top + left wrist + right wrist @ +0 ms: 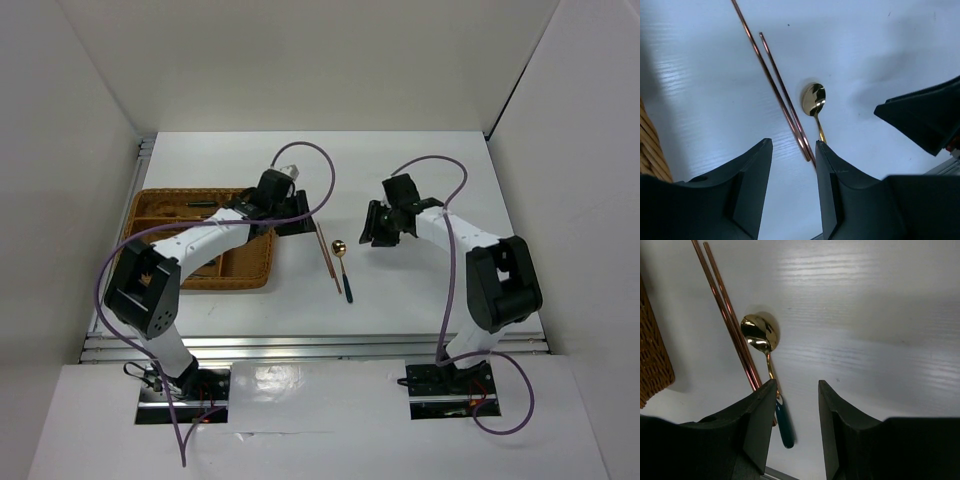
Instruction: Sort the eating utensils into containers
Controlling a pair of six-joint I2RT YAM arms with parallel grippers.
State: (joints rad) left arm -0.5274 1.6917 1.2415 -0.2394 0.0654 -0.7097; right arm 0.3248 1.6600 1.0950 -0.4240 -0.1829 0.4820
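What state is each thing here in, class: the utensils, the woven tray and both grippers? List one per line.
Gold spoon with dark teal handle, lying flat on the white table, outside the tray.
Pair of thin copper-coloured chopsticks, lying side by side beside the spoon, outside the tray.
Brown woven wicker tray, resting flat on the table.
Left gripper, open, empty, hovering near the chopsticks.
Right gripper, open, empty, hovering near the spoon.
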